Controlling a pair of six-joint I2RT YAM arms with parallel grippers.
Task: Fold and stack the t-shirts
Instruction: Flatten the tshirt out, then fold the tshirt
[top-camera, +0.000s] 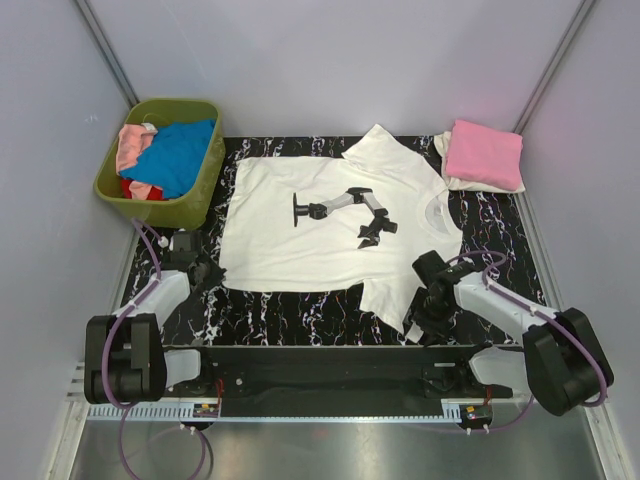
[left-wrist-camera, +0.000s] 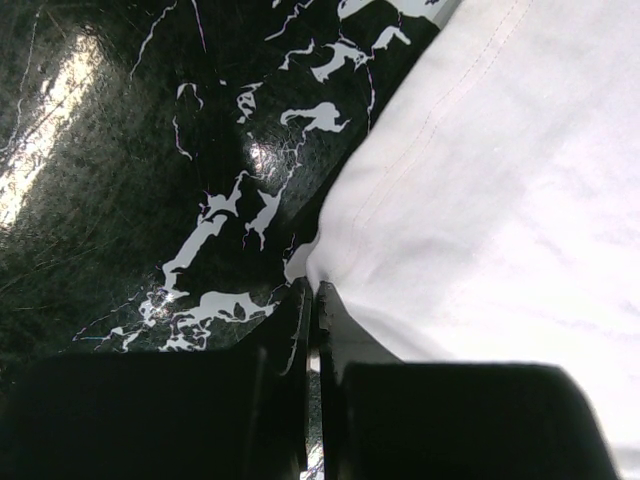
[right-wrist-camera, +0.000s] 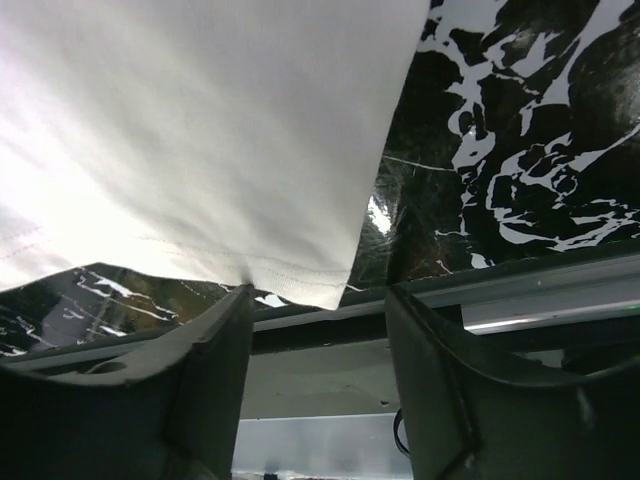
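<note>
Okay, left end effector (left-wrist-camera: 312, 300): jaws nearly closed, pinching the near hem corner of the white t-shirt (top-camera: 300, 235), with only a thin bite of cloth in the slit. Right end effector (right-wrist-camera: 318, 300): wide apart and holding nothing. The near sleeve's hem corner lies between the two fingers.

The shirt lies flat, print up, across the middle of the table (top-camera: 300, 312), collar toward the right.

Risks:
- If the left lifts alone, the cloth probably drags and skews, and the small bite may slip out.
- If the right closes where it is, it likely misses the sleeve or catches only the edge, so the fold comes out uneven.
- The sleeve reaches the table's near edge by the right arm and could snag there.
- A wide sweep could knock the folded pink t-shirt (top-camera: 485, 152) at the far right corner, or the basket (top-camera: 205, 180) holding a blue t-shirt (top-camera: 180, 155) at far left.
</note>
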